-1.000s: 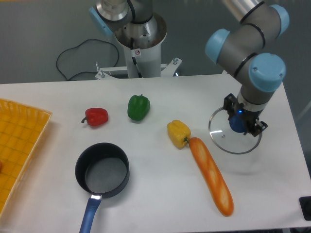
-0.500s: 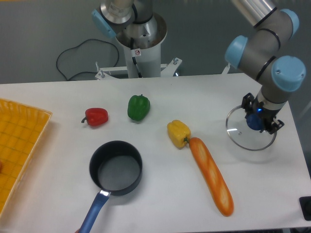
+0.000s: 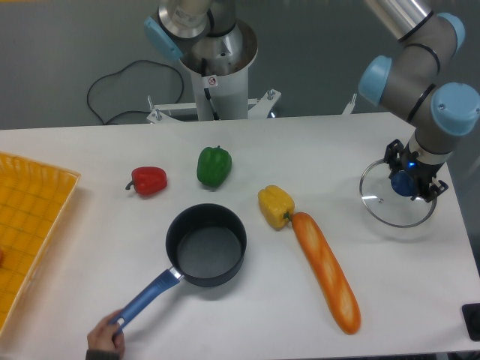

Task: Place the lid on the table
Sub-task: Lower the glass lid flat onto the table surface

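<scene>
The clear glass lid (image 3: 381, 208) with its thin metal rim hangs level just above the right side of the white table (image 3: 247, 307). My gripper (image 3: 409, 182) is shut on the lid's blue centre knob, with the black fingers on either side of it. The arm reaches down to it from the upper right.
A dark saucepan (image 3: 206, 245) with a blue handle sits at the table's centre front, and a human hand (image 3: 105, 344) holds that handle. A yellow pepper (image 3: 275, 205), a long bread loaf (image 3: 326, 271), a green pepper (image 3: 214, 166) and a red pepper (image 3: 149, 180) lie nearby. A yellow tray (image 3: 30, 225) is at the left.
My gripper has carried the lid to the right, toward the table's right edge. The saucepan has slid right and toward the centre, and a hand has appeared on its handle.
</scene>
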Available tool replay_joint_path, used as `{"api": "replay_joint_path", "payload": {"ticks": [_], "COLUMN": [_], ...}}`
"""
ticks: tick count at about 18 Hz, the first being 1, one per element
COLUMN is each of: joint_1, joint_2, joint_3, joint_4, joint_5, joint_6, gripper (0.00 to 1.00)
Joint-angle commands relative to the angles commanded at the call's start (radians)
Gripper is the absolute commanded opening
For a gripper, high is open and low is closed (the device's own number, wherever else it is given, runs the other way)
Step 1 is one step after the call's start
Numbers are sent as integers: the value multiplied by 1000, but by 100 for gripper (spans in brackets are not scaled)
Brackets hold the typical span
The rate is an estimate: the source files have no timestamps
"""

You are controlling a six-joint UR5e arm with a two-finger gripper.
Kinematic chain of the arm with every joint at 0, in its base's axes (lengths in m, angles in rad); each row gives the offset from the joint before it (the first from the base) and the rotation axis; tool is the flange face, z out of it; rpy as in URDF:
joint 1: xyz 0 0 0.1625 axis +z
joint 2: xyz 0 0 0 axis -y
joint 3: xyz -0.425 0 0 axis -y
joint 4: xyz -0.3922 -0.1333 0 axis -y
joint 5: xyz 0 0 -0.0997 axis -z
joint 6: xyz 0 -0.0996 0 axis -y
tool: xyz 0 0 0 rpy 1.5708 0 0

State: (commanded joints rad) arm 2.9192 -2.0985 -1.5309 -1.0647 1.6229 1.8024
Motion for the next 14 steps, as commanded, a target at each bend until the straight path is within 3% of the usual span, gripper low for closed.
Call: {"api": "replay_joint_path", "payload": {"ticks": [14], "joint_1": [0], "joint_2": [-20], "joint_3": [-6], "joint_4": [37], "joint_5": [-6], "joint_6": [2], "gripper": [48]}}
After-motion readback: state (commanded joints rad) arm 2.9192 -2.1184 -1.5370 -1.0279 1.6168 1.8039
